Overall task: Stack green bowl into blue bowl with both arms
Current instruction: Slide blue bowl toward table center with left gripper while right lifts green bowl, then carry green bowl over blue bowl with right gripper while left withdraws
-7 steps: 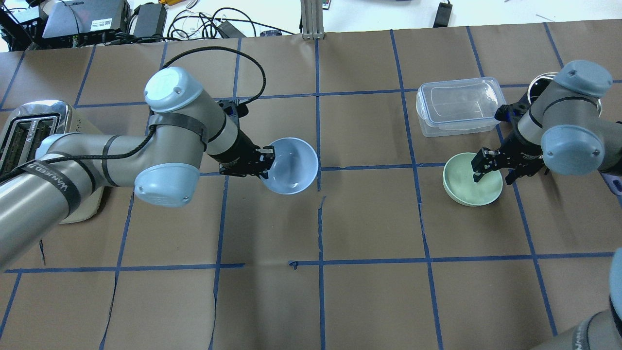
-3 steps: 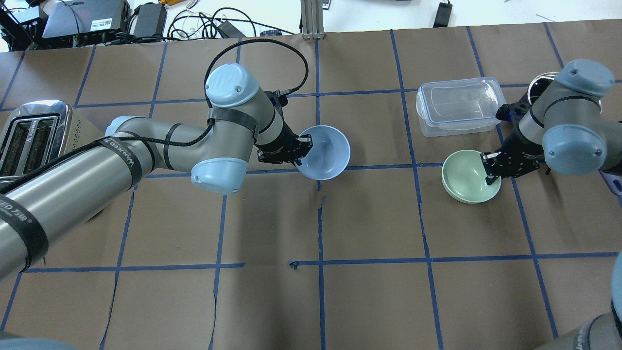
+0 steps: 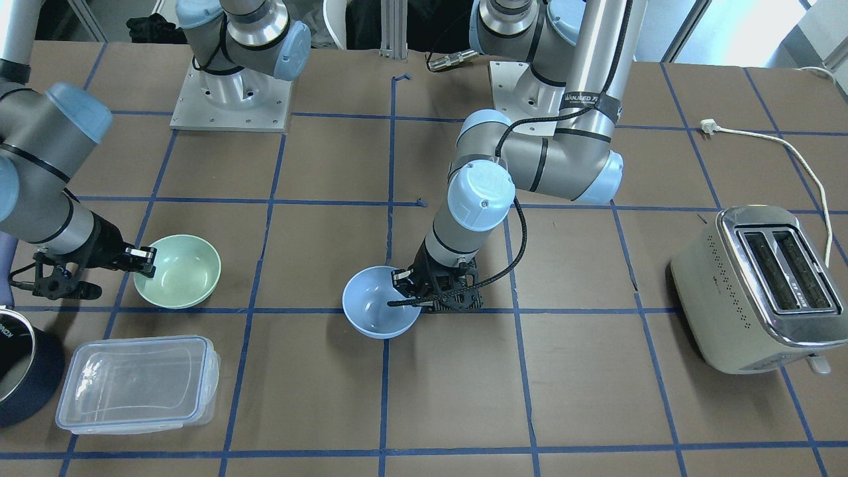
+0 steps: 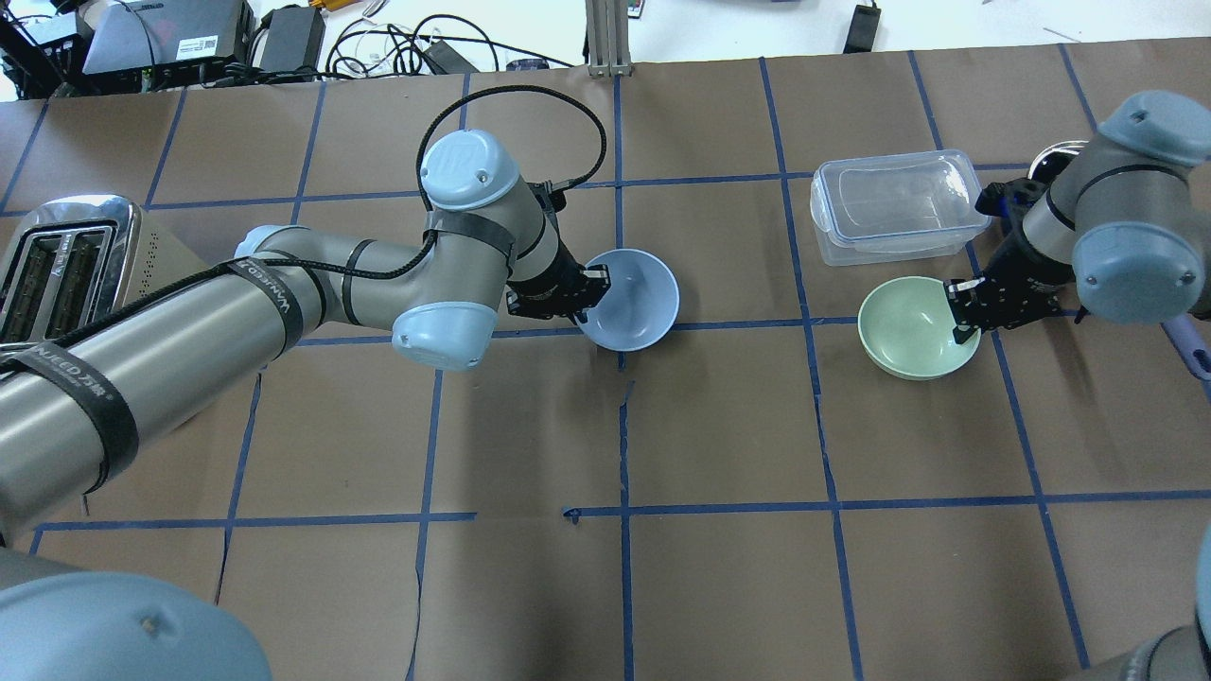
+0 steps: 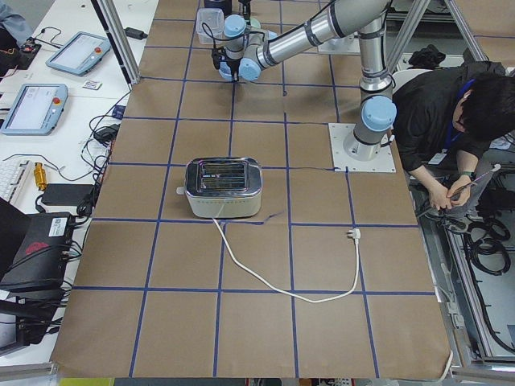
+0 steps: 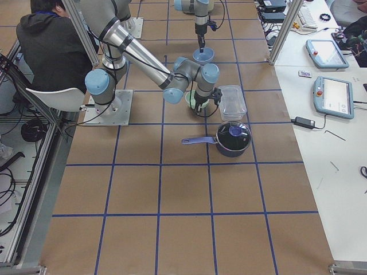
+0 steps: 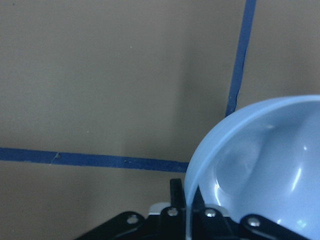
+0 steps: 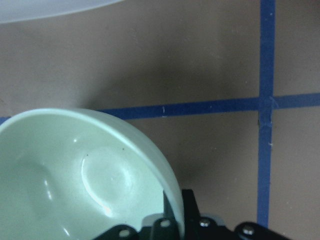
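The blue bowl (image 4: 629, 298) sits near the table's middle, and my left gripper (image 4: 594, 284) is shut on its rim; it also shows in the front view (image 3: 376, 310) and the left wrist view (image 7: 260, 165). The green bowl (image 4: 908, 326) is at the right, tilted, with my right gripper (image 4: 963, 301) shut on its near rim. It shows in the front view (image 3: 179, 270) and the right wrist view (image 8: 85, 170). The two bowls are far apart.
A clear rectangular container (image 4: 894, 206) stands just behind the green bowl. A dark saucepan (image 3: 20, 371) is beside it, partly hidden by my right arm. A toaster (image 4: 57, 274) stands at the far left. Blue tape lines cross the brown table cover (image 4: 719, 426).
My left arm carried the blue bowl rightward toward the centre, then settled. My right gripper closed on the green bowl's rim and shifted it slightly up and back.
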